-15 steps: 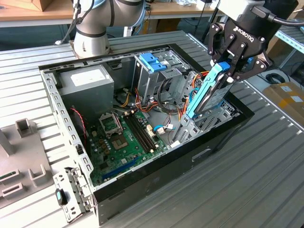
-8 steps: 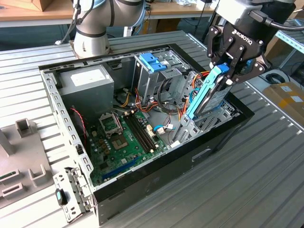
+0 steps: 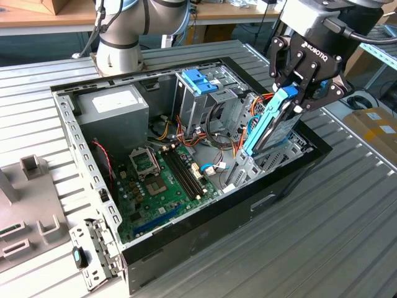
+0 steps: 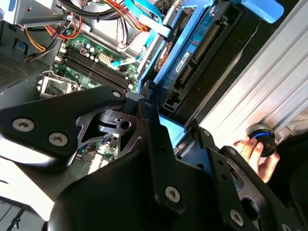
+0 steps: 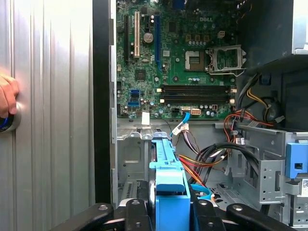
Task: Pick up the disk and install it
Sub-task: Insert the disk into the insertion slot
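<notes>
**Disk (image 3: 271, 127) in hand (image 3: 296, 98), tilted at case edge**

My hand is clamped on the disk's top end. The disk leans steeply. Its lower end sits among the metal brackets (image 3: 248, 167) inside the open computer case (image 3: 248, 205), on the exterior view's right, beside the motherboard (image 3: 162, 180).

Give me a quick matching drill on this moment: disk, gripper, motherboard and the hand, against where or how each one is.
Things:
1. disk
2. gripper
3. motherboard
4. hand

Places or states:
A. green, lying flat in the case
B. at a round knob outside the case
C. tilted, lower end down inside the case
D. shut on the disk

Pairs: 1-C, 2-D, 3-A, 4-B.
</notes>
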You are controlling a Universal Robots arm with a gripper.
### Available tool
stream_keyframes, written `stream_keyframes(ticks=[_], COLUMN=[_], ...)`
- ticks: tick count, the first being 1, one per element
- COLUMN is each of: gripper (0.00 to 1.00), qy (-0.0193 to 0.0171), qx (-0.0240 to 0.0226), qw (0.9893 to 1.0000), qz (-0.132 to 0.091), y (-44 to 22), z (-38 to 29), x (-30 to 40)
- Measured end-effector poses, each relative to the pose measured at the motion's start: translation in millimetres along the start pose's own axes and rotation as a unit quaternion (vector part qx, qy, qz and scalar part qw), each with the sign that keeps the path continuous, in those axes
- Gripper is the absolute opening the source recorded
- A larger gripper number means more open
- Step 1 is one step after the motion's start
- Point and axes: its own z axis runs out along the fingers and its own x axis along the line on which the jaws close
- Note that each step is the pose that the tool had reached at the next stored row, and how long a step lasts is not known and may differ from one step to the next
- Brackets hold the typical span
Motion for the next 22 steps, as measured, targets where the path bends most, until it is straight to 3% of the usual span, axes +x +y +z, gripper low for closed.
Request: stream_keyframes(ticks=[22], gripper=[0.37], qy=[0.0], qx=[0.0], qw=[1.0], qz=[0.0], y=[0.3], z=[10.3], x=[0.4])
